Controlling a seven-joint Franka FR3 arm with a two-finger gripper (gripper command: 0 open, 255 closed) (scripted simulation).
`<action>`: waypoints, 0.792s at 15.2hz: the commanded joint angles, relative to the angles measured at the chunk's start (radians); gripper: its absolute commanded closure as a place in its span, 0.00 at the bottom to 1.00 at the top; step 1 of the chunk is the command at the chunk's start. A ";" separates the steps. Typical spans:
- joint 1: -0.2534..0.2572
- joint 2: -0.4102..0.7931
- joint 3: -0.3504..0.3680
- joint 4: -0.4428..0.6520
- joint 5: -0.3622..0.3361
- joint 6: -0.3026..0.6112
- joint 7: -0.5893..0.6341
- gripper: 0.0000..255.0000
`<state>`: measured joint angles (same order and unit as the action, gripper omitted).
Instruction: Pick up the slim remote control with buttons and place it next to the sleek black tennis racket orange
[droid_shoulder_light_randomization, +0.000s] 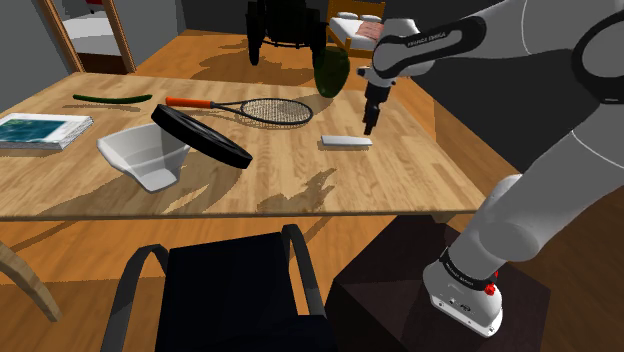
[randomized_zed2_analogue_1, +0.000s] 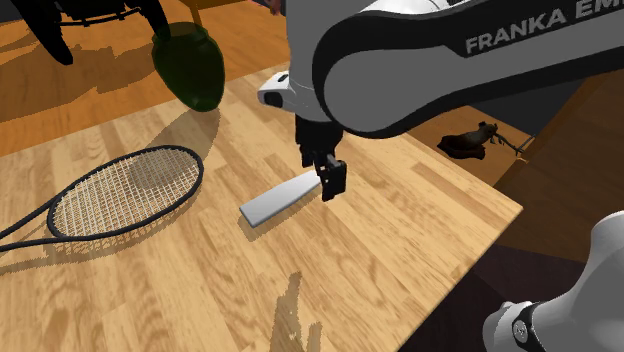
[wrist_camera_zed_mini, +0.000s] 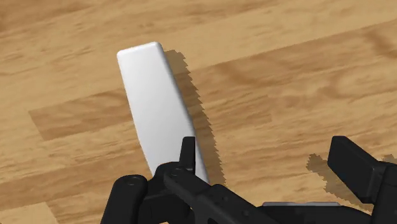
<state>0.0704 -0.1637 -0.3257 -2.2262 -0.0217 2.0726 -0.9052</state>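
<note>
Pincer (wrist_camera_zed_mini: 270, 175): all black, fingers set wide apart, nothing clasped between them. One finger (wrist_camera_zed_mini: 185, 156) sits over the near end of the remote; the other is out over bare wood. I cannot tell whether that finger touches the remote.

Slim, flat, plain grey-white remote control (droid_shoulder_light_randomization: 345, 141): lies flat on the light wooden surface (droid_shoulder_light_randomization: 400, 185), towards the shoulder view's right. The pincer hangs at the remote's right-hand end in that view.

Black-framed tennis racket with an orange grip (droid_shoulder_light_randomization: 272, 111): flat on the surface, to the shoulder view's left of the remote and further back. Its head points towards the remote, and the two are apart, with bare wood between them.

Dark green vase (droid_shoulder_light_randomization: 332, 68): tilted, near the far edge, beyond the racket head.

Black round disc (droid_shoulder_light_randomization: 200, 135): tilted, beside a white tub (droid_shoulder_light_randomization: 145, 158), well apart from the remote on the shoulder view's left.
</note>
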 joint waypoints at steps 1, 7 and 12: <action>0.004 0.084 -0.017 0.039 0.022 0.040 -0.085 0.00; -0.012 0.334 -0.024 0.206 0.106 0.102 -0.314 0.00; -0.020 0.384 -0.016 0.202 0.127 0.153 -0.343 0.00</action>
<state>0.0504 0.2120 -0.3434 -2.0202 0.1014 2.2128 -1.2443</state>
